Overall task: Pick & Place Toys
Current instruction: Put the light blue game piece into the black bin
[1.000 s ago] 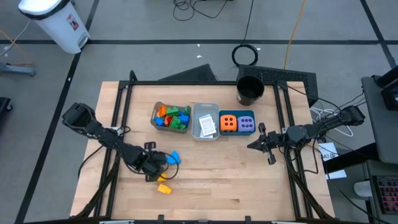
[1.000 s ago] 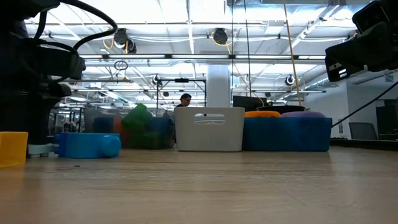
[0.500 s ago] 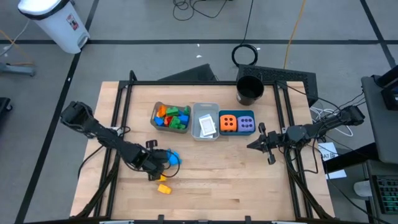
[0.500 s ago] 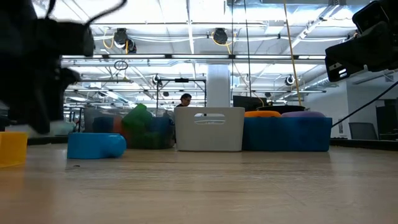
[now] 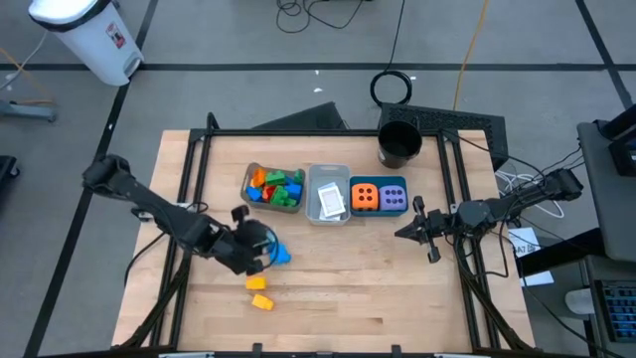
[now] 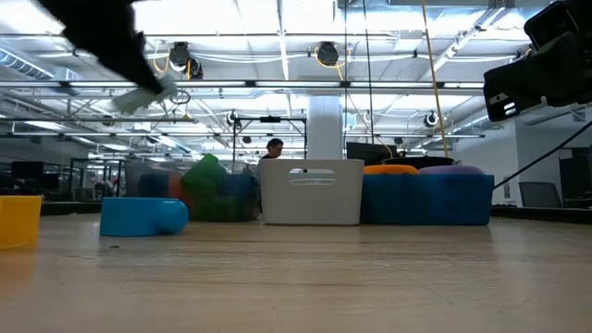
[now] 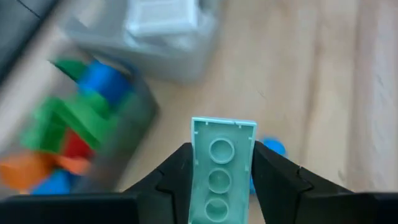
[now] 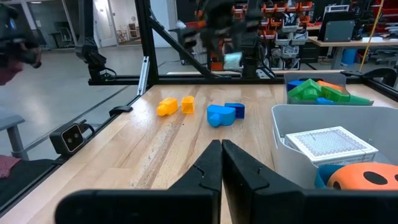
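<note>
Your left tool is closed on a pale teal brick, held clear of the bench near the bin of bricks. The grip sits only on the brick's two long sides, so a quick swing could twist it or let it slip before it is over the bin. Watch the blue brick and the yellow bricks lying just below. Your right tool waits shut at the bench's right side.
</note>
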You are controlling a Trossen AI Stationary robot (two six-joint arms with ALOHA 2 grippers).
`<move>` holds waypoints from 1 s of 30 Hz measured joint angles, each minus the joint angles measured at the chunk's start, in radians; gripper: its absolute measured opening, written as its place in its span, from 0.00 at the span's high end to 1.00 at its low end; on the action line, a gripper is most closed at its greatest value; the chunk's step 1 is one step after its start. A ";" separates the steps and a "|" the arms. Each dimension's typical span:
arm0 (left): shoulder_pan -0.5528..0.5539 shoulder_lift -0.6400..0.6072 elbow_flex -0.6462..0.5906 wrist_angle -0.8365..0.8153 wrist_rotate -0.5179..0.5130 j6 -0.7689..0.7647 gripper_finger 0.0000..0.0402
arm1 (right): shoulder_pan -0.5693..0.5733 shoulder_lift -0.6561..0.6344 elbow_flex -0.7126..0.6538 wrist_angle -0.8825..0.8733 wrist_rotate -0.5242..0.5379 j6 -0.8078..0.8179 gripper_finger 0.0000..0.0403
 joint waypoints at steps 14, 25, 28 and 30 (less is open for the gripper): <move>0.342 -0.053 0.029 -0.066 -0.151 -0.045 0.65 | 0.000 0.000 0.000 0.000 0.000 -0.023 0.99; 0.576 0.010 -0.024 0.025 -0.015 -0.120 0.62 | 0.000 0.000 0.000 0.000 0.000 -0.023 0.99; 0.606 0.028 -0.060 0.086 0.034 -0.121 0.64 | 0.000 0.000 0.000 0.000 0.000 -0.023 0.99; 0.617 0.032 -0.085 0.132 0.054 -0.121 0.63 | 0.000 0.000 0.000 0.000 0.000 -0.023 0.99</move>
